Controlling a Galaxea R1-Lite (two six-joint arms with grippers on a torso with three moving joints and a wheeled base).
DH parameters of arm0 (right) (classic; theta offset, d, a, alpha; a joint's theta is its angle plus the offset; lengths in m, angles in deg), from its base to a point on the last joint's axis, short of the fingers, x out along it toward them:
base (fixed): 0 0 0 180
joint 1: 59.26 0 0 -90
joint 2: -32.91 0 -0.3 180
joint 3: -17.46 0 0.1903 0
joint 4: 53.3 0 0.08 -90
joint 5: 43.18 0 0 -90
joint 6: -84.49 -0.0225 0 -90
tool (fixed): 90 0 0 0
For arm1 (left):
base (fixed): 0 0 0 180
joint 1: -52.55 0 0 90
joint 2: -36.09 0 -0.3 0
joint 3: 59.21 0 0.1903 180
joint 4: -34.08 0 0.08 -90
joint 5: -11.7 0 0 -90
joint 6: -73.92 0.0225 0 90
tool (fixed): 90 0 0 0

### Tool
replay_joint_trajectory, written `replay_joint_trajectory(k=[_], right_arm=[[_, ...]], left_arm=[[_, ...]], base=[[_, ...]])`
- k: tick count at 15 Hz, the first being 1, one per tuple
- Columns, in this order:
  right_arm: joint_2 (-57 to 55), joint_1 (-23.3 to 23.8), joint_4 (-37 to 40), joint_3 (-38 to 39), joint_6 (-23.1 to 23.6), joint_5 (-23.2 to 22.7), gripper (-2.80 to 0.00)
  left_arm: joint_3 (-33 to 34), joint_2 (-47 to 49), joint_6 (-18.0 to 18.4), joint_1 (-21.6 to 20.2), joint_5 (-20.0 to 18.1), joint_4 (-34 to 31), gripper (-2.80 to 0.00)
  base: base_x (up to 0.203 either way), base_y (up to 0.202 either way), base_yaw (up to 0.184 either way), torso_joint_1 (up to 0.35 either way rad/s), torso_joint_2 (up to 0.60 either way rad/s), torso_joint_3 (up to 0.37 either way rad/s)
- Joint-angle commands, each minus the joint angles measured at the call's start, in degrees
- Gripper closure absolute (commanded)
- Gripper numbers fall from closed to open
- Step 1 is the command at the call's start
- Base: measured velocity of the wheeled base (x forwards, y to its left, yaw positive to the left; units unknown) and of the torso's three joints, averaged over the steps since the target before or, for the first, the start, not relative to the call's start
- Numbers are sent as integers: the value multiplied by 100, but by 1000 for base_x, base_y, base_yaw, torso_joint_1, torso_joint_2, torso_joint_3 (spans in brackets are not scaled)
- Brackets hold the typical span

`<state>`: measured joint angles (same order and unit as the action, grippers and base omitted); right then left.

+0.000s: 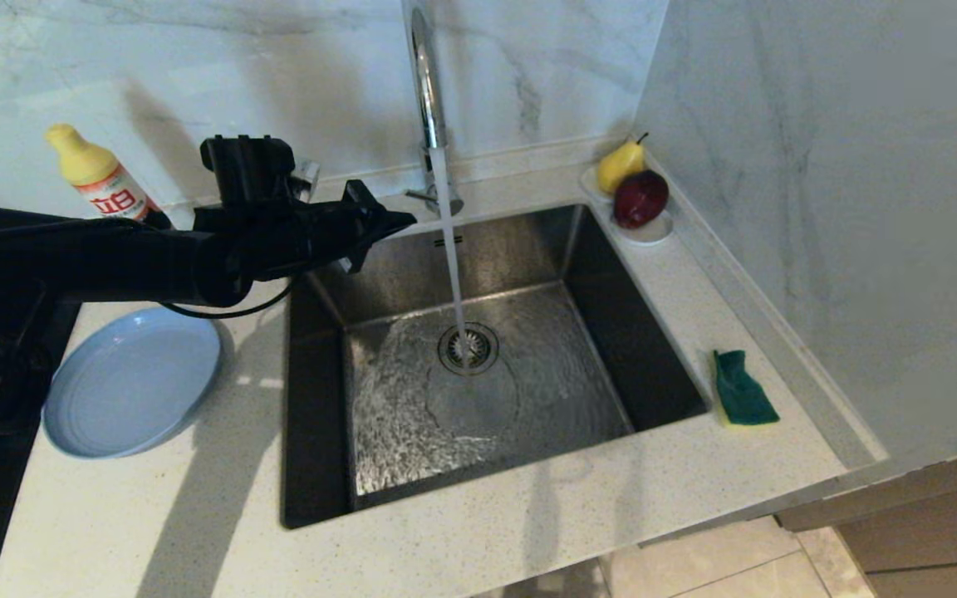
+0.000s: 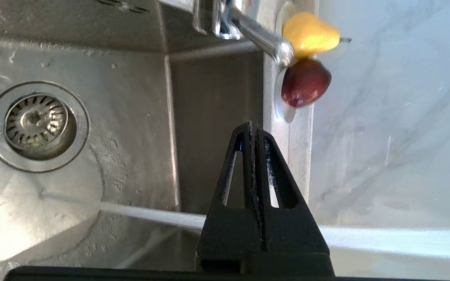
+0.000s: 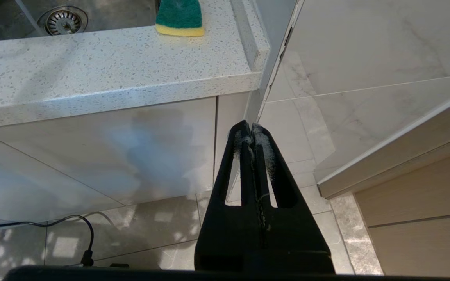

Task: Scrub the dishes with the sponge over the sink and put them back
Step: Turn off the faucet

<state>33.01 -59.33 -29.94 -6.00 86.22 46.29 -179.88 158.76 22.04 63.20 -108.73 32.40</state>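
**Water is running, nothing is held yet**

The sink (image 1: pixel 528 274) is seen in the middle of the counter (image 1: pixel 196 515), with water falling from the tap (image 1: pixel 427 100) onto the drain strainer (image 1: pixel 468 348). The grey-blue plate (image 1: pixel 131 380) is lying on the counter just beside the left edge of the sink. Only this one dish is visible; the two bowls are not seen in any view. The sponge (image 1: pixel 743 389) is placed green side up on the counter at the right of the sink, well apart from the plate.

The left gripper (image 1: pixel 399 221) is held above the back left corner of the sink, near the tap, with its fingers pressed together and nothing between them. The right gripper (image 3: pixel 251 134) is held in front of the counter, higher than its top, also fully closed and empty.

Some risks are judged from here. The closed left gripper is close to the water stream and the tap, so a careless move could strike the tap or splash water on the arm. The plate is wide and shallow and lies flat, so its rim could slip from the fingers when it is wet.

Around the sink, a detergent bottle (image 1: pixel 100 176) stands behind the left arm, and a pear (image 1: pixel 620 164) and a dark red fruit (image 1: pixel 640 199) are resting on a small white dish (image 1: pixel 653 231) at the back right corner
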Motion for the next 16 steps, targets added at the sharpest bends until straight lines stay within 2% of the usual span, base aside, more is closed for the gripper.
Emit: replay_joint_trajectory(k=[1, 5, 13, 16], right_arm=[[-1, -1, 0, 1, 3, -9, 0], [-1, -1, 0, 1, 3, 0, 0], [-1, -1, 0, 1, 3, 0, 0], [-1, -1, 0, 1, 3, 0, 0]], left_arm=[[-40, 120, -114, 22, 15, 311, 0], [-74, 239, -282, 24, 164, 749, 0], [-557, 517, -331, 60, 222, 775, 0], [-862, 720, -331, 60, 460, 762, 0]], base=[[0, 0, 0, 0, 0, 0], [0, 0, 0, 0, 0, 0], [0, 0, 0, 0, 0, 0], [0, 0, 0, 0, 0, 0]])
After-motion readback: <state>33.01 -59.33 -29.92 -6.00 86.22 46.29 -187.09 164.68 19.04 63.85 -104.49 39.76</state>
